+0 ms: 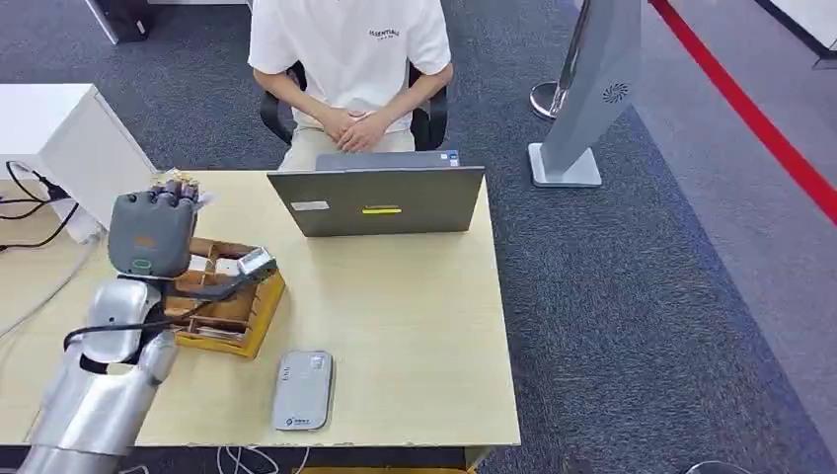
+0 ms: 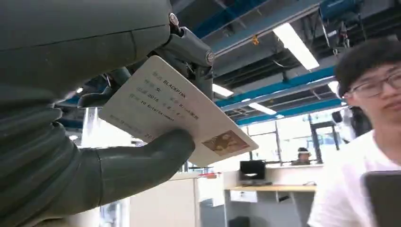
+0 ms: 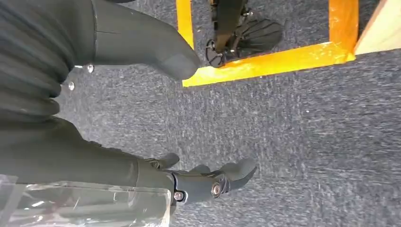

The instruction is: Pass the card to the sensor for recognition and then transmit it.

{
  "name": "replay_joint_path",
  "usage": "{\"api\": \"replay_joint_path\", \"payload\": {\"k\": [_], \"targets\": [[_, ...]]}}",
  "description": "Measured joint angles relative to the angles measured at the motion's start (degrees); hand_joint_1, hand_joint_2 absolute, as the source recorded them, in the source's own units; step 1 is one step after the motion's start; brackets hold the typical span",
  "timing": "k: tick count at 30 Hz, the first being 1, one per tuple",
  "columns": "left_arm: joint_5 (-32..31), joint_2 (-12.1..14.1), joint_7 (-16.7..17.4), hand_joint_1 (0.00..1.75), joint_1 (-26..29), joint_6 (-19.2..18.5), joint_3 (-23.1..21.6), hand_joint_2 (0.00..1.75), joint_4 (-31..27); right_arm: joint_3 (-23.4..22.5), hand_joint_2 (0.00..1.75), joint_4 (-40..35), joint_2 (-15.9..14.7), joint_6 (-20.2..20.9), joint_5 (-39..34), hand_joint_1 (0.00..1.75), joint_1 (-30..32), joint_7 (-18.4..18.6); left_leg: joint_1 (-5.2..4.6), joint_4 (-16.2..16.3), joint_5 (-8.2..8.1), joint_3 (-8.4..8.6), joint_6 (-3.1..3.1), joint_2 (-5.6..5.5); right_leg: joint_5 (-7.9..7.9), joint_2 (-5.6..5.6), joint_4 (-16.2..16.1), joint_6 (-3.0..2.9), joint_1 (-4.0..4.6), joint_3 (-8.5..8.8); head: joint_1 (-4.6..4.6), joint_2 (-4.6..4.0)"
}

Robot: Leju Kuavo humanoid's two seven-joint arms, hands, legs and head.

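My left hand (image 1: 150, 233) is raised over the table's left side, above a wooden card box (image 1: 233, 314). In the left wrist view that hand (image 2: 94, 142) pinches a white printed card (image 2: 175, 111) between its thumb and fingers; the card bears lines of text and a small picture at one corner. A grey card sensor (image 1: 302, 390) lies flat near the table's front edge, to the right of my left arm. My right hand (image 3: 156, 118) hangs over the grey carpet with its thumb and fingers apart and nothing in it.
A person in a white T-shirt (image 1: 347, 59) sits behind a grey laptop (image 1: 377, 199) at the far side of the table (image 1: 415, 326). Cables (image 1: 30, 207) and a white cabinet (image 1: 59, 138) are at the left. A grey stand (image 1: 582, 99) rises on the carpet to the right.
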Motion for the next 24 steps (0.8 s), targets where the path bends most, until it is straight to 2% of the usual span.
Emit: {"api": "replay_joint_path", "payload": {"k": [4, 6, 15, 21, 24], "targets": [[-0.6, 0.0, -0.5, 1.75, 4.7, 0.6, -1.8, 1.75, -8.0, -0.1, 1.75, 0.0, 0.3, -0.3, 0.0, 0.0, 0.5, -0.3, 0.0, 0.0, 0.0, -0.01, 0.0, 0.0, 0.0, -0.05, 0.0, 0.0, 0.0, -0.02, 0.0, 0.0], [-0.6, -0.1, -0.7, 1.75, 6.1, 0.7, -2.4, 1.75, -10.2, -0.1, 1.75, 0.1, 0.3, -0.3, 0.0, 0.0, 0.5, -0.3, 0.01, 0.0, 0.01, -0.01, 0.01, 0.0, 0.01, -0.05, 0.0, 0.0, 0.01, -0.02, 0.0, 0.0], [0.1, -0.2, -1.6, 1.75, 8.7, -0.9, -4.8, 1.75, -15.4, -0.3, 1.75, 0.2, 0.7, -0.5, -0.4, 0.0, 0.8, -0.3, 0.01, 0.0, 0.07, -0.01, 0.03, 0.0, 0.04, -0.03, 0.0, 0.01, 0.01, 0.0, -0.02, 0.0], [1.4, 0.2, -1.5, 1.75, 11.1, -8.3, -6.7, 1.75, -17.0, -1.1, 1.75, 0.2, 0.7, -0.6, -1.6, 0.0, 1.2, -0.9, 0.0, 0.0, 0.06, -0.01, 0.03, 0.0, 0.04, -0.03, 0.0, 0.02, 0.0, 0.0, 0.0, 0.0], [1.7, 0.6, -0.8, 1.75, 13.4, -10.1, -7.8, 1.75, -17.3, -1.8, 1.75, 0.2, 0.7, -0.6, -1.8, 0.0, 1.6, -0.9, 0.0, 0.0, 0.04, -0.02, 0.01, 0.0, 0.03, -0.03, 0.0, 0.02, 0.0, -0.02, -0.02, 0.0]]}}
